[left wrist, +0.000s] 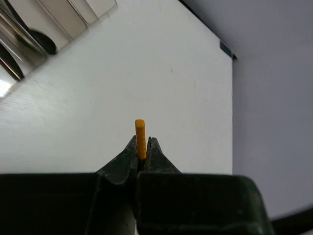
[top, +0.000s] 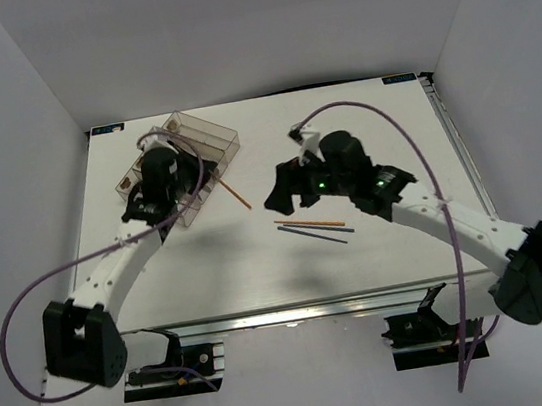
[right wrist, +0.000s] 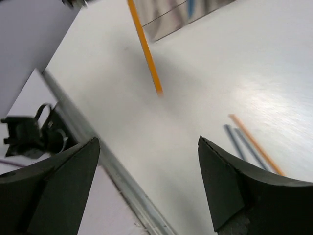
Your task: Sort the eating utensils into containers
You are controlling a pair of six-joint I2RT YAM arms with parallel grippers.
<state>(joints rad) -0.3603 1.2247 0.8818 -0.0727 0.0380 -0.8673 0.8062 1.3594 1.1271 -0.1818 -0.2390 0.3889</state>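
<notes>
orange chopstick [left wrist: 140, 131] pinched in left gripper [left wrist: 144, 147] | right gripper [right wrist: 147, 142] jaws wide apart, holding nothing

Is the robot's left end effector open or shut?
Shut: the left end effector grips the orange chopstick tightly, with no gap showing beside it.

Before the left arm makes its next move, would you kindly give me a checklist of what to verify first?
1. Left gripper shut on the orange chopstick: ok.
2. Chopstick held centred between the fingers, a long length past the tips: ok.
3. Right gripper open, empty and apart from the held chopstick: ok.
4. Tray close beside the left arm: ok.
5. Room in the right tray compartment: ok, it looks empty.
6. All pieces sorted: not ok, loose chopsticks lie on the table.
</notes>
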